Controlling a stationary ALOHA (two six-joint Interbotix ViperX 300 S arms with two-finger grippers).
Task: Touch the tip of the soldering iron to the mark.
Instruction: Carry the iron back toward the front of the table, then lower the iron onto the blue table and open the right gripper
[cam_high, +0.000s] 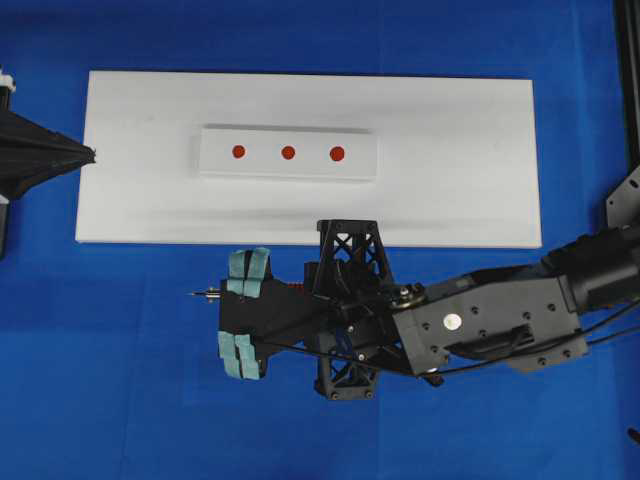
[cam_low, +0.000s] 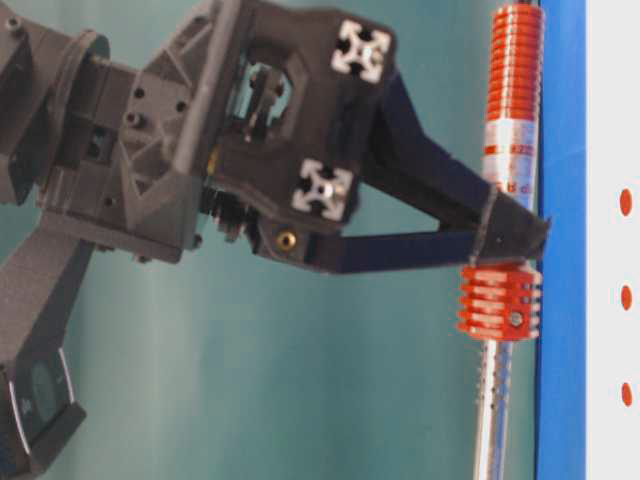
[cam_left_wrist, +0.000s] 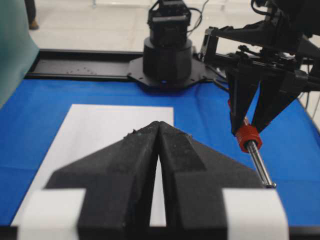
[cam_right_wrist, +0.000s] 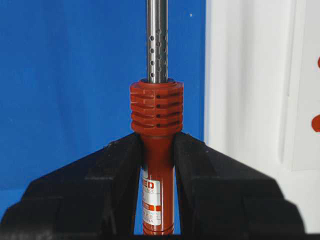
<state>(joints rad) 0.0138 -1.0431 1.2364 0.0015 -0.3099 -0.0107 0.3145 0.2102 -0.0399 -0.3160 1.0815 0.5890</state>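
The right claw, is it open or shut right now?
Shut on the soldering iron: in the right wrist view the right claw has both fingers pressed against the red handle.

Soldering iron (cam_right_wrist: 156, 165) label, partly hidden, reads "ED"

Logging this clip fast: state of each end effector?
Left end effector: closed, empty.
Right end effector: closed on the iron.
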